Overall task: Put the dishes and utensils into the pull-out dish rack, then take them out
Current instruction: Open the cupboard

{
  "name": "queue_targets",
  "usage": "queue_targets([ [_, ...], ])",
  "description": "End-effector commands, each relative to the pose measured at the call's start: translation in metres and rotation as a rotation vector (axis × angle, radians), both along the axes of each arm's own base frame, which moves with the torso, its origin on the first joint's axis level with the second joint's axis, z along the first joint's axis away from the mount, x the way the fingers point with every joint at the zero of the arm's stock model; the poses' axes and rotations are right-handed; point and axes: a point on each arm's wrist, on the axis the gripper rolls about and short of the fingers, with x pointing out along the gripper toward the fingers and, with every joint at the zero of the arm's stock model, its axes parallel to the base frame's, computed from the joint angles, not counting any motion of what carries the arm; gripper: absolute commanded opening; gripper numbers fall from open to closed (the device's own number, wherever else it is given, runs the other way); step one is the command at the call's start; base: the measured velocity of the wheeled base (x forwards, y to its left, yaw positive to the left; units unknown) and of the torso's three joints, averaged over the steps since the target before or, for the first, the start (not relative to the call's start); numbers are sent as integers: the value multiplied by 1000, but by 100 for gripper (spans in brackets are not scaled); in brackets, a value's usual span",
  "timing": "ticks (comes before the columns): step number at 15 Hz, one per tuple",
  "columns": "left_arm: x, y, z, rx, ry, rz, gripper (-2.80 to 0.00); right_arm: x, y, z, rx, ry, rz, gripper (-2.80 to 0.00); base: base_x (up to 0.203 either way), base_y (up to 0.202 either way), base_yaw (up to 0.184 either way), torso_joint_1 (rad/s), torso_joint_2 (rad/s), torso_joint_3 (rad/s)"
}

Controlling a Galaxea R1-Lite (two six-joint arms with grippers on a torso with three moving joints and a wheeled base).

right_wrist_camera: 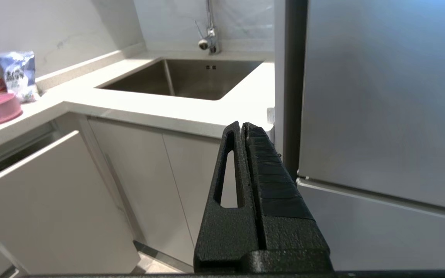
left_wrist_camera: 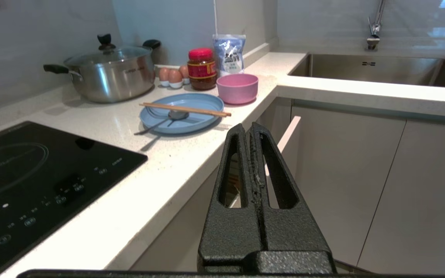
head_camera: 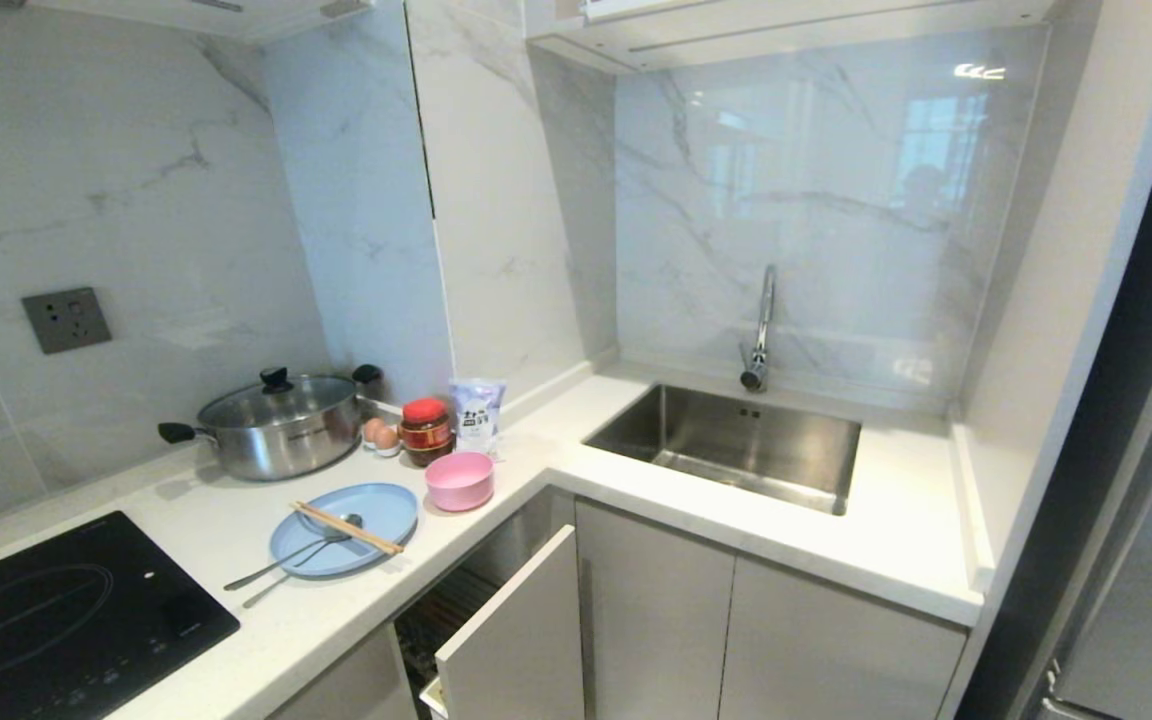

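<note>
Cooktop (head_camera: 56,610): a black glass hob is set into the white counter (head_camera: 266,620) at the far left, clear of the task's things.
Pot (head_camera: 281,425): a steel lidded pot is parked behind the plate, with eggs, a red-lidded jar (head_camera: 425,428) and a blue-white bag beside it; none of these is to be loaded.
Plate (head_camera: 376,505): the light-blue oval plate is laid flat near the counter's front edge.
Utensils: 2 wooden chopsticks (head_camera: 346,527) are laid across the plate; a metal spoon (head_camera: 296,558) runs off its left rim.
Bowl (head_camera: 459,480): the pink bowl is stood upright just beside the plate, to its right.
Dish rack (head_camera: 511,640): it is pulled partly out below the plate, white front panel angled outward; chrome wire is glimpsed behind it, and nothing is seen in it.
Left gripper (left_wrist_camera: 250,129): its fingers are pressed together on nothing, and it is held off the counter, near the rack's panel.
Sink (head_camera: 726,440): the steel basin is set well to the right.
Right gripper (right_wrist_camera: 242,127): it is likewise closed and empty, near the fridge side.
Step in hand: loading is judged not yet begun.
Advice: the rack should be drawn fully out first; loose utensils are best lifted off before the plate is tilted, since thin handles lying flat offer little purchase.
</note>
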Motion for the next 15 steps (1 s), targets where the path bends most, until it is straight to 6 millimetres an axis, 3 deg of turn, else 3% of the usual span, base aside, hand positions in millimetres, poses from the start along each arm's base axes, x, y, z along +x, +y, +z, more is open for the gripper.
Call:
queue_targets([
  [1, 0, 0, 0, 0, 1, 0, -280, 0, 0, 0, 0, -3, -1, -280, 0, 0, 0, -143, 305, 152],
  [15, 0, 0, 0, 0, 1, 0, -280, 0, 0, 0, 0, -3, -1, -280, 0, 0, 0, -193, 412, 218],
])
